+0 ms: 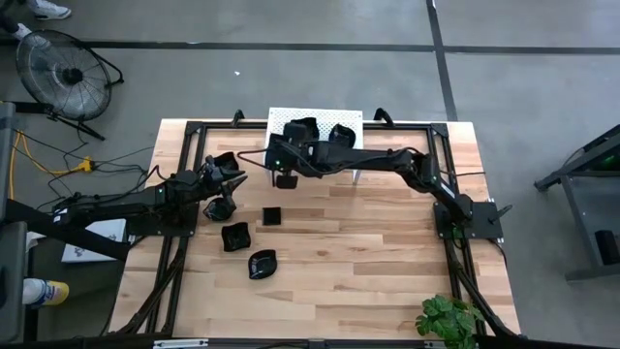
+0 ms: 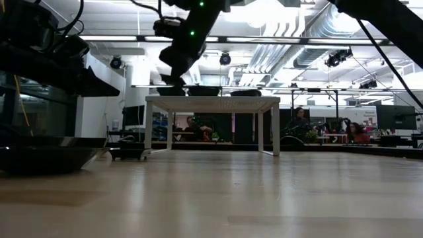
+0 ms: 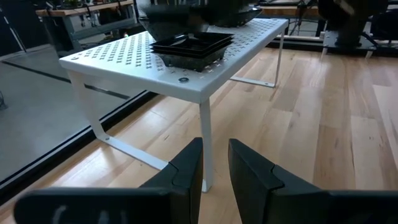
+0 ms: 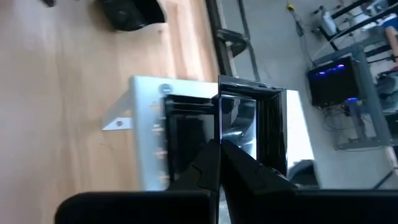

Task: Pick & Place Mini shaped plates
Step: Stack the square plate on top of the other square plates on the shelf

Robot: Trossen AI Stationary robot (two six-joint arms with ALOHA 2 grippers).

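Observation:
My right gripper [image 4: 219,144] reaches from the table's right over the left end of the white perforated stand [image 1: 351,118], shut on a glossy black square mini plate [image 4: 252,124]. Under it another square plate [image 4: 180,134] lies flat on the stand, and rounder plates [image 1: 341,133] rest farther along its top. Several more plates lie on the table, such as a small square one [image 1: 272,215] and wavy ones [image 1: 235,236] [image 1: 262,263]. My left gripper [image 3: 214,171] waits at the table's left, open by a narrow gap with nothing between its fingers. It faces the stand [image 3: 124,56] and the stacked square plates [image 3: 193,48]. My right gripper pinches one side rim [image 4: 219,118] of the square plate between its two fingertips. The fingers slant down from the table's right. The plate hangs tilted over the stand's left end. I cannot tell whether it touches the plate below.
Two black plates [image 1: 225,165] [image 1: 221,206] lie close beside my left gripper. The stand's thin white legs [image 3: 205,143] rest on the wood at the table's far middle. A plant [image 1: 448,318] sits at the near right corner. The wood in front of the stand has a few black plates on it.

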